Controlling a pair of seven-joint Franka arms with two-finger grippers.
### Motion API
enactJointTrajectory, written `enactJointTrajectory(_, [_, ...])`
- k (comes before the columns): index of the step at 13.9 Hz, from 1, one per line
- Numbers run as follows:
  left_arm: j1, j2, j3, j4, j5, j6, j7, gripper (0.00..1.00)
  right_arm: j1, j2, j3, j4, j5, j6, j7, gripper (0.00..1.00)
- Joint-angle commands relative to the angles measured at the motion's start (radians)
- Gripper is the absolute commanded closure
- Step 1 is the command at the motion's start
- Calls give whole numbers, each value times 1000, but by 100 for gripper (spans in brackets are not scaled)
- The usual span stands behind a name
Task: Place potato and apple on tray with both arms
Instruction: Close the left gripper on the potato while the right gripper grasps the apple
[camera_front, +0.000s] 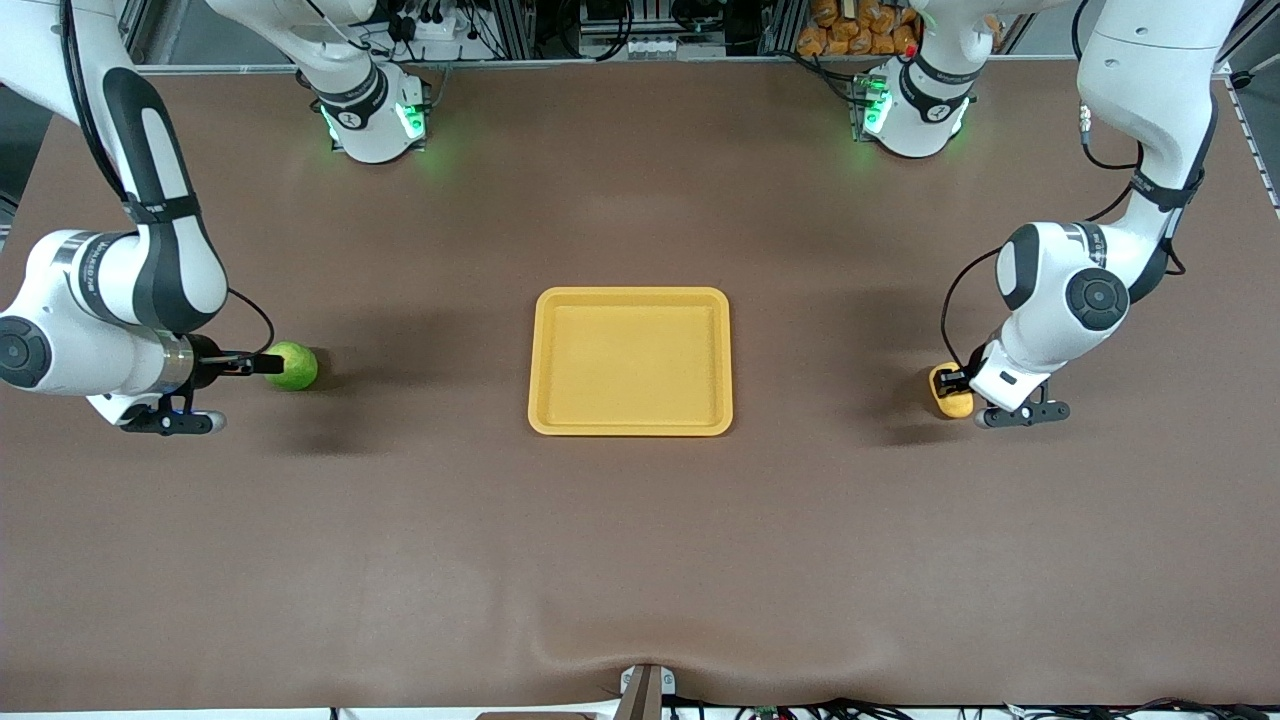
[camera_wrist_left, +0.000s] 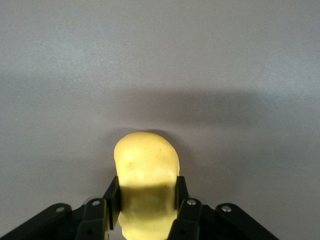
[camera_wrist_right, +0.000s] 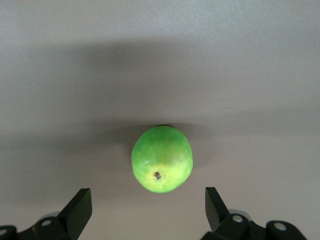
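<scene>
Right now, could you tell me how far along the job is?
Nothing sits on the tray yet. The left gripper has shut on the potato, still on the table. The right gripper is open at the apple. Both lifts and placements remain.

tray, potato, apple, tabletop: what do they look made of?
Tray: likely molded plastic, uniform yellow, rounded corners, raised rim, dull sheen.
Potato: smooth, matte, faint specks; real or plastic replica, can't tell.
Apple: bright green, slightly glossy, dark stem dimple; possibly fake.
Tabletop: brown matte sheet, maybe vinyl or cloth; it ripples at the edge nearest the front camera.
</scene>
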Motion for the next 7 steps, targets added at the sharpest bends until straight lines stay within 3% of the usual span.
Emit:
enactJointTrajectory(1, [1, -36, -10, 4, 20, -45, -2, 84, -18, 2, 13, -60, -4, 83, 10, 0])
enactJointTrajectory(3, [3, -54, -47, 25, 20, -93, -3, 91, -19, 7, 13, -77, -4, 114, 10, 0])
enactJointTrajectory(7, [3, -71, -116, 94, 20, -214, -11, 93, -21, 19, 13, -155, -4, 237, 10, 0])
